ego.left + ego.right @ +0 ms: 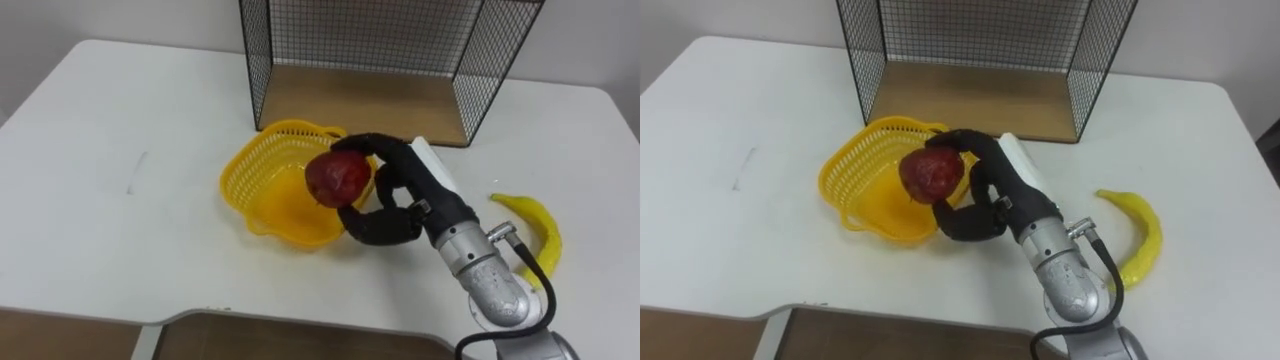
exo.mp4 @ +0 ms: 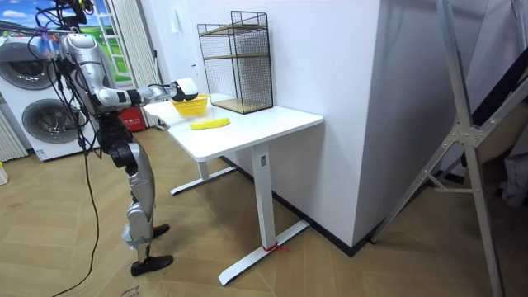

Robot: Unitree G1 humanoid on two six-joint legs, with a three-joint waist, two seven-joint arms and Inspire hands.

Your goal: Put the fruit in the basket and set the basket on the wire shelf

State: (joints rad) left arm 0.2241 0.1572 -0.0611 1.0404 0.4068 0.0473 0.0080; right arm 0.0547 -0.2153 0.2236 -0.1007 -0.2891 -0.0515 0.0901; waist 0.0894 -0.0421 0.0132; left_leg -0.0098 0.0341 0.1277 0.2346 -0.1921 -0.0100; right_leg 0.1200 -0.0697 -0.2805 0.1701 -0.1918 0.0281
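The right hand (image 1: 398, 192) comes in from 5 o'clock, its fingers curled around the red apple (image 1: 338, 178), which it holds over the yellow basket (image 1: 258, 168). On the counter (image 1: 120, 220), the banana (image 1: 537, 228) lies at 3 o'clock of the basket and the wire shelf (image 1: 370, 100) stands at 12 o'clock.

White table (image 1: 120, 120), white wall (image 2: 33, 124) beyond it

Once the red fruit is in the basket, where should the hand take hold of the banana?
Grip the banana at its thick middle, from above with the right hand, probably. It lies flat on the table, its ends taper, and both long sides are clear.
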